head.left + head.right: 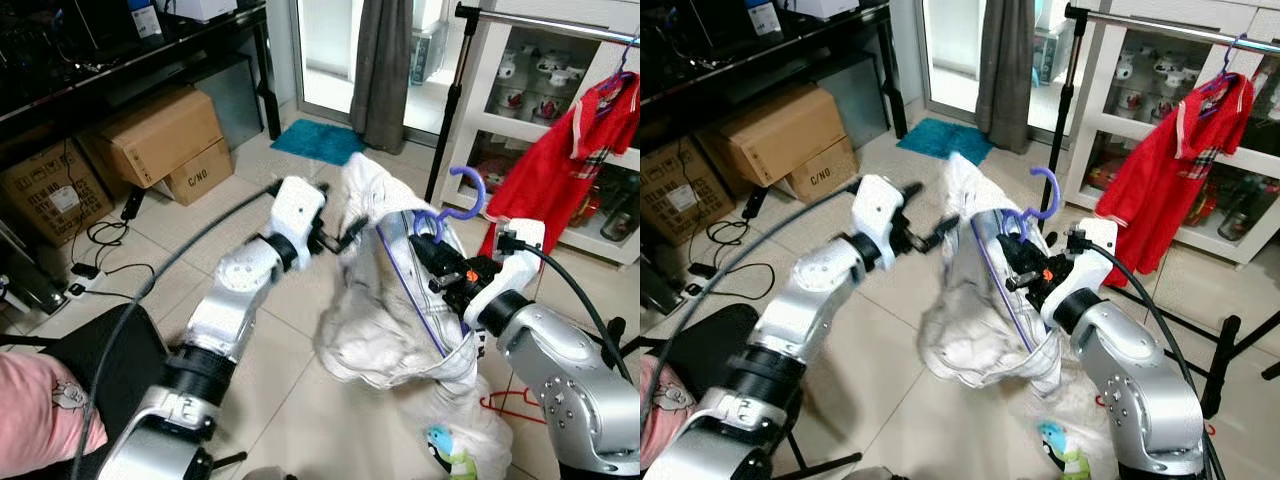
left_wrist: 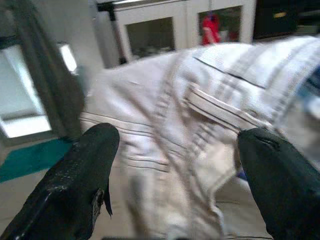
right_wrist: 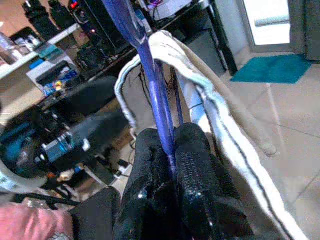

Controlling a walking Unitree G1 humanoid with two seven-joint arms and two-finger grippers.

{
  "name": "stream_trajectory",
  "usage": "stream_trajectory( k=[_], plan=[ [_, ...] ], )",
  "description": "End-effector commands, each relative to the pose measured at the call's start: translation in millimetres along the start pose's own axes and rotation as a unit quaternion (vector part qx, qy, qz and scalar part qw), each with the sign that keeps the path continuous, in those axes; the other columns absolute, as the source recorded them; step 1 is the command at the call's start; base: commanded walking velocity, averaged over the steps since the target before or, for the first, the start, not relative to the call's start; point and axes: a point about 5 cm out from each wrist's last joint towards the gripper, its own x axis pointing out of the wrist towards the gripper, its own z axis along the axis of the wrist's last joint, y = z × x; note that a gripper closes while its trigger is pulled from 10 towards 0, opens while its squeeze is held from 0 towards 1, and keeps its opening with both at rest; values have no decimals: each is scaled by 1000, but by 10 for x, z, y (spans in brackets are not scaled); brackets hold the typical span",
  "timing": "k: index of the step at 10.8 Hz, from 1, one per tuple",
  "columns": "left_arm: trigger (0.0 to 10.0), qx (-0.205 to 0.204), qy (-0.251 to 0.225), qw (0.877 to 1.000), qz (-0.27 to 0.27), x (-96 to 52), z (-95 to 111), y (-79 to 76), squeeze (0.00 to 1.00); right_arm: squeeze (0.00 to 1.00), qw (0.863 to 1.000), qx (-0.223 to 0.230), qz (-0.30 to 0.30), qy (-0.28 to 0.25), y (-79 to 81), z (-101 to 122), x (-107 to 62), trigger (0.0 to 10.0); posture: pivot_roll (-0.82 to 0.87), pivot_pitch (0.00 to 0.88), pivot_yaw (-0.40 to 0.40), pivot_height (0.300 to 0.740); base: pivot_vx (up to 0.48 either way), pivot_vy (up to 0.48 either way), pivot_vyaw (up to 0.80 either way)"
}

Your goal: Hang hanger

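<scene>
While the left claw (image 1: 334, 240) hovers spread open beside the limp white garment (image 1: 385, 290), that cloth looks light and floppy, best steered by the stiff purple hanger (image 1: 455, 200) inside it, whose neck the right claw (image 3: 167, 150) clenches below the rail (image 1: 560, 22).

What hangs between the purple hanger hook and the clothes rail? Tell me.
Nothing: bare air separates the purple hanger from the rail above, seen in the left eye view.

three hangers (image 1: 455, 200), three boxes (image 1: 160, 135)
</scene>
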Motion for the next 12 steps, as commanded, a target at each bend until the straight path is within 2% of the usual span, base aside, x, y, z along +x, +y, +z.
stream_trajectory(
  k=[1,2,4,5,9,12],
  plan=[
    [10000,5,-1,1000,-27,45,20,-37,0,0,998,-18,28,-51,89,187,-21,0,-46,0,85,740,0,0,0],
    [0,12,3,999,-39,98,1,-52,0,0,998,-18,39,-54,119,199,-11,0,-47,0,82,740,0,0,0],
    [0,36,10,999,-26,148,6,8,0,0,997,-18,49,-56,145,205,-5,0,-46,0,83,740,0,0,0],
    [0,49,-1,999,-16,145,21,36,0,0,997,-17,48,-56,147,194,-10,0,-46,0,84,740,0,0,0],
    [0,43,-8,999,-27,126,-23,19,0,0,997,-17,46,-55,138,174,-2,0,-47,0,89,740,0,0,0],
    [0,29,-8,999,-17,115,-45,45,0,0,997,-17,46,-56,138,174,5,0,-44,0,89,740,0,0,0]
  ],
)
